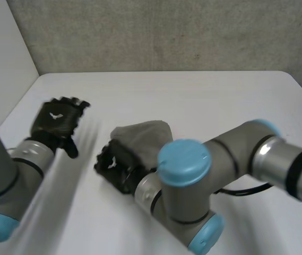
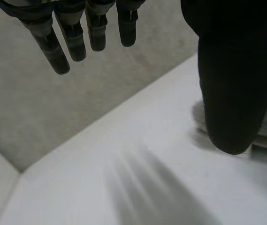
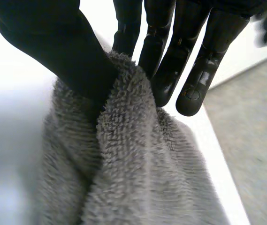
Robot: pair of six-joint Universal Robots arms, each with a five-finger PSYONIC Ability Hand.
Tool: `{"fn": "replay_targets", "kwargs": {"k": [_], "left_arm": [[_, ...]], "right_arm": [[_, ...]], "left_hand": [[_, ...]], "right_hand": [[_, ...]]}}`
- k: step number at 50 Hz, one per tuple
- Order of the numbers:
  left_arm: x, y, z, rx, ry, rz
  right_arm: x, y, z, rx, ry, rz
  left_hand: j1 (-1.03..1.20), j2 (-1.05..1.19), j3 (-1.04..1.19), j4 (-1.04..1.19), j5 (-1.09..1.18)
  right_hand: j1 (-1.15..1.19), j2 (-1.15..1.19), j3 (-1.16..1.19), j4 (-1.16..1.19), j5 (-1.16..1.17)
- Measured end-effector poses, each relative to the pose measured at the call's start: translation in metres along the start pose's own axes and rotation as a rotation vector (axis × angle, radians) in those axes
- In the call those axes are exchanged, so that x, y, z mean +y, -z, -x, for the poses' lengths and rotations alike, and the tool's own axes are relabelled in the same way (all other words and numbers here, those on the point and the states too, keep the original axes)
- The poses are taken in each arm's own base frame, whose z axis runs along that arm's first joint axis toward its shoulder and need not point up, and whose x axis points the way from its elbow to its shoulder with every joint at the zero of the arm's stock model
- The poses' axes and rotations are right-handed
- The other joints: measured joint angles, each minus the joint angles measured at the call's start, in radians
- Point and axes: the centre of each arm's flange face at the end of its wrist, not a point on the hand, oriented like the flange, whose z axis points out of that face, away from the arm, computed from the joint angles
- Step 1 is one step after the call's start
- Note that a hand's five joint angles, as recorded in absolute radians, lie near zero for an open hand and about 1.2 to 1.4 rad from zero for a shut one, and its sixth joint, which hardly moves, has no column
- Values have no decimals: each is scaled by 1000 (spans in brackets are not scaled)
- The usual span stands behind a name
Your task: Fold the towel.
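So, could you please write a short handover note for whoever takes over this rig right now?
Left hand: open, holding nothing, raised over the table to one side of the towel.
Right hand: shut on the towel, pinching a ridge of it between thumb and fingers.
Towel: folded into a compact pad near the middle of the table, not lying flat.
Done: the right hand has a grip.
Left: the folded towel probably needs setting down, then letting go.

plain grey towel [image 1: 146, 136], black left hand [image 1: 55, 122] and right hand [image 1: 117, 166], white table [image 1: 209, 98], mottled grey wall [image 1: 166, 32].
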Motion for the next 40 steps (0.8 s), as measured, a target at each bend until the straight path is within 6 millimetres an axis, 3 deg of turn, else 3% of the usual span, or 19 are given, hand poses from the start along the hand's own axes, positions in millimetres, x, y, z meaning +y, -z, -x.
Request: {"fn": "replay_targets", "kwargs": {"k": [4, 6, 7, 8, 9, 11, 12, 13, 16, 19, 23, 27, 30, 34, 40], "left_arm": [[-8, 1, 11, -25, 3, -28], [-14, 0, 13, -22, 3, -50], [-19, 0, 12, -14, 2, -69], [-21, -1, 12, -10, 2, -76], [-24, -1, 11, -4, 3, -88], [-26, -2, 11, 2, 3, -98], [-29, -2, 9, 9, 5, -108], [-37, -4, 5, 30, 13, -137], [-46, -7, -5, 64, 39, -167], [-54, -12, -20, 114, 82, -190], [-57, -18, -41, 175, 139, -191], [-46, -23, -67, 241, 190, -148], [-35, -26, -79, 265, 202, -111], [-12, -32, -93, 275, 203, -39], [13, -38, -99, 255, 192, 29]], "right_arm": [[3, -5, 12, -25, 0, 2], [3, -6, 12, -18, -8, 2], [0, -6, 6, 1, -25, 2], [-2, -5, 3, 13, -35, 0], [-4, -4, -1, 24, -45, -1], [-8, -2, -7, 45, -65, -3], [-11, 0, -13, 64, -83, -3], [-19, 8, -36, 133, -156, -5], [-22, 19, -62, 206, -247, -1], [-19, 39, -98, 297, -403, 13], [-8, 58, -125, 356, -574, 50], [16, 71, -146, 375, -766, 121], [27, 70, -148, 358, -820, 143], [49, 56, -143, 298, -880, 180], [78, 33, -126, 234, -904, 239]], "left_hand": [[-1, 0, 0, -1, 0], [-1, 0, 0, -1, -1], [-1, 0, 0, -1, 0], [-1, 0, 0, -1, -1], [0, 0, 0, 0, 0], [0, 0, 0, 0, 0], [2, 2, 1, 2, 1], [2, 2, 2, 2, 3], [3, 5, 6, 5, 4], [21, 21, 22, 22, 22], [37, 36, 37, 37, 38], [48, 48, 48, 48, 49], [48, 49, 49, 50, 50], [48, 48, 49, 49, 49], [45, 47, 47, 47, 47]], "right_hand": [[-17, -19, -32, -34, -19], [-247, -315, -307, -310, -273], [-519, -612, -621, -609, -554], [-519, -612, -621, -609, -554], [-651, -775, -787, -794, -738], [-651, -775, -787, -794, -738], [-651, -775, -787, -794, -738], [-736, -929, -976, -959, -923], [-736, -929, -976, -959, -924], [-736, -929, -976, -959, -924], [-736, -929, -976, -959, -924], [-736, -929, -976, -959, -926], [-736, -929, -976, -959, -925], [-736, -929, -976, -959, -926], [-736, -929, -976, -959, -925]]}}
